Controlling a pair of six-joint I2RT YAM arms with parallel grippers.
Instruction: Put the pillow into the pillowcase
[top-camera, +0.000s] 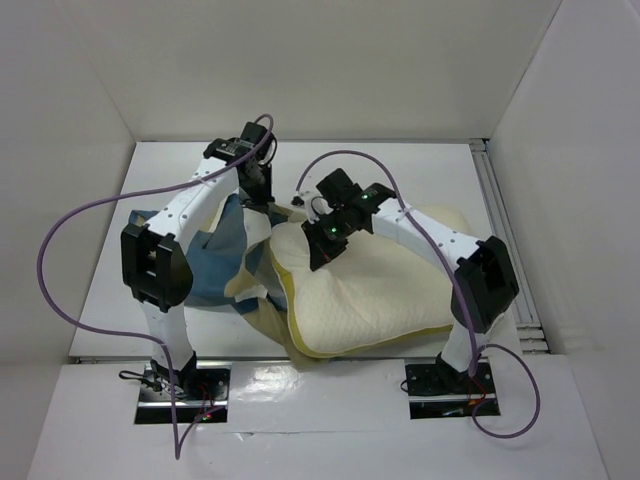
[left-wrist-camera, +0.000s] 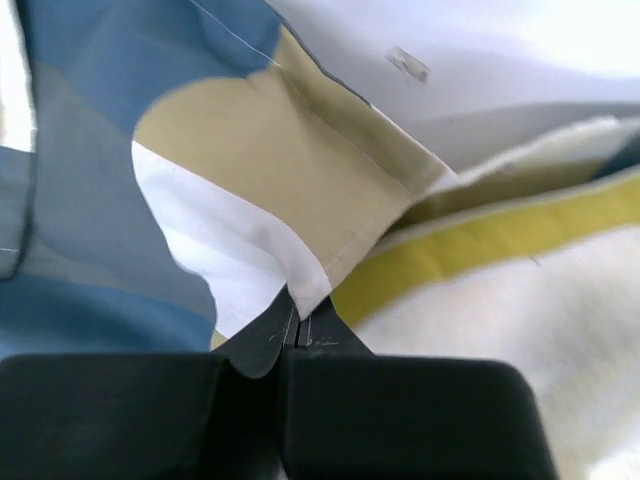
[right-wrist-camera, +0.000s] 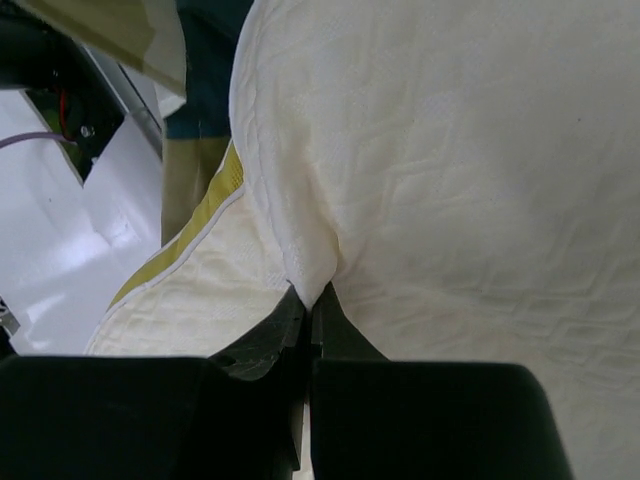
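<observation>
- Left gripper (left-wrist-camera: 296, 325): jaws closed, pinching the hemmed edge of the pillowcase (left-wrist-camera: 250, 150) at a tan-and-white block.
- Right gripper (right-wrist-camera: 312, 300): jaws closed on a raised fold of the pillow (right-wrist-camera: 450, 180).
- Pillow lies centre-right on the white table (top-camera: 400, 165), with its yellow edge band facing the pillowcase.
- Pillowcase is bunched left of the pillow, touching it; cannot tell whether any corner is inside.

pillowcase (top-camera: 215, 262) left of pillow (top-camera: 370, 300)
</observation>
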